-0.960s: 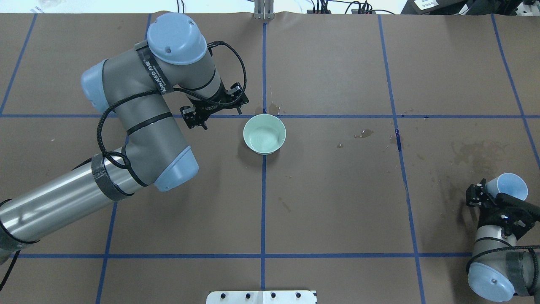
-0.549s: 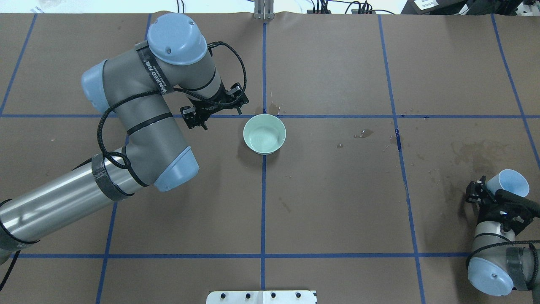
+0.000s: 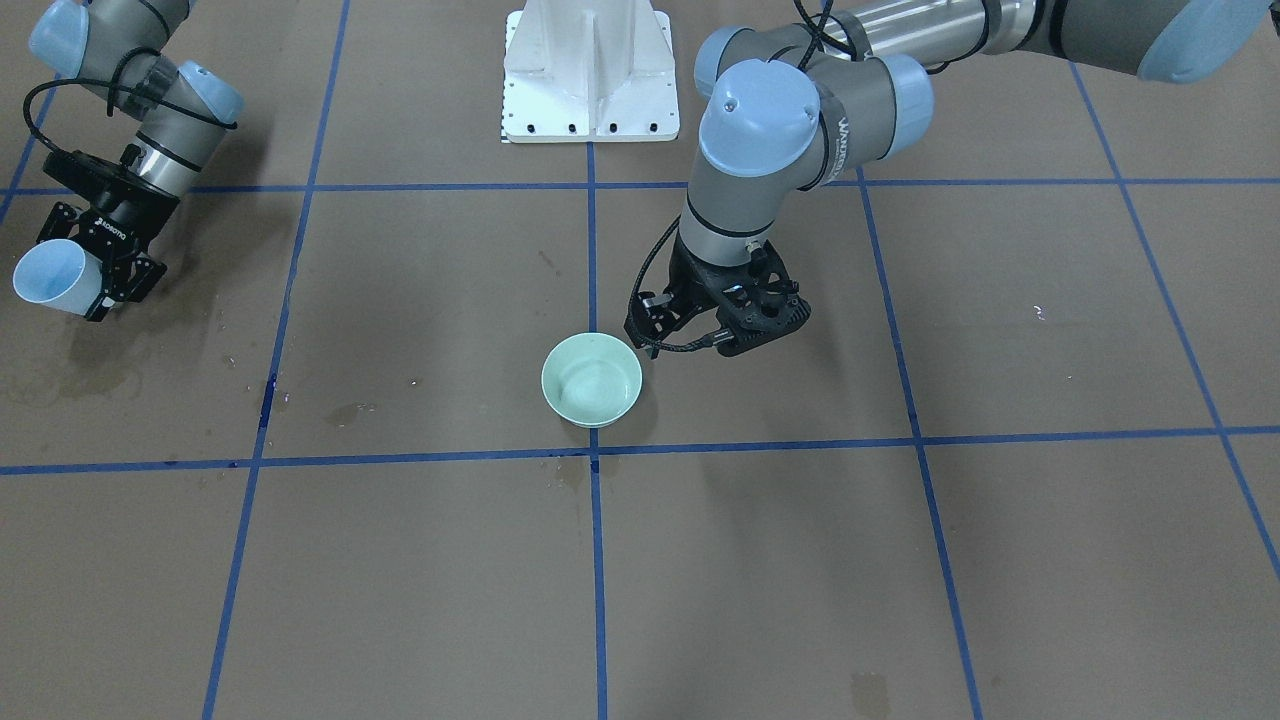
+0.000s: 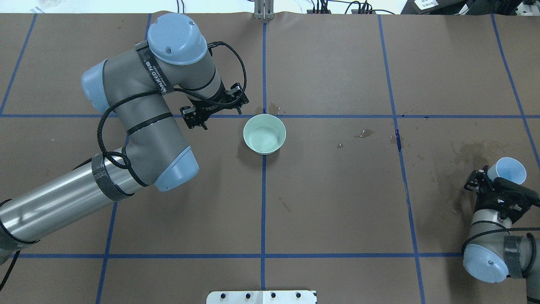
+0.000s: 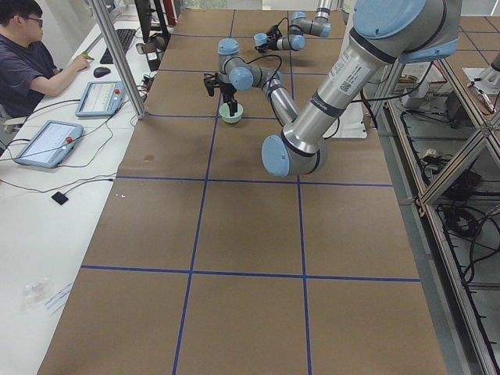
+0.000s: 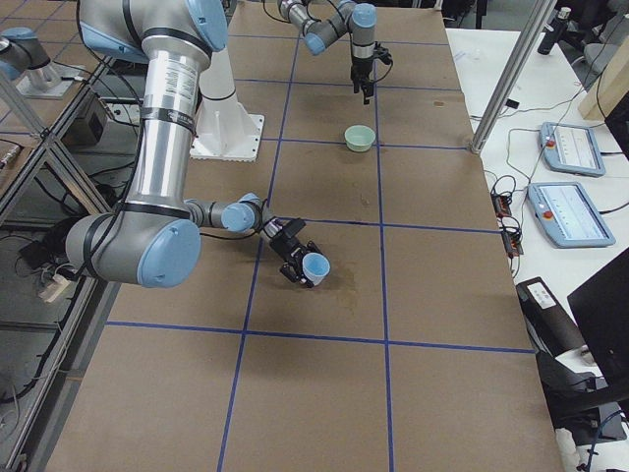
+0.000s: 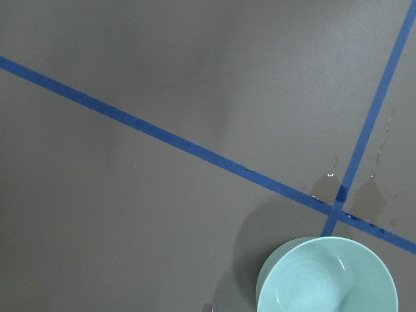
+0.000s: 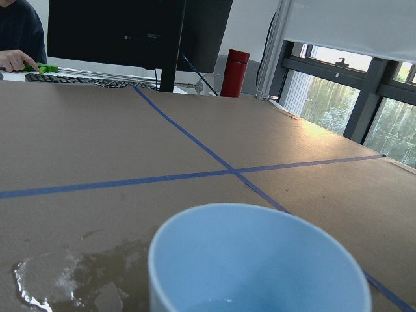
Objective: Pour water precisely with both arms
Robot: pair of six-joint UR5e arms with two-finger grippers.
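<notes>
Brown paper crossed with blue tape covers the surface point(image 4: 337, 211), and it is mostly bare. A pale green ceramic bowl point(image 4: 264, 134) stands at the centre tape crossing. My right pincer point(image 4: 494, 183) is pinching a light blue plastic cup point(image 4: 508, 171) low over the surface's right half, well apart from the bowl. My left pincer point(image 4: 215, 109) hovers just beside the bowl, spread and empty.

As for the water point(image 8: 39, 286), I see a shiny wet patch by the cup and small drops near the bowl. I cannot tell how much is in either vessel. No stream is falling, so I judge no pour is under way.

Between cup and bowl nothing stands in the way. Only the left pincer crowds the bowl's far side. The cup has ample margin from the edge.
</notes>
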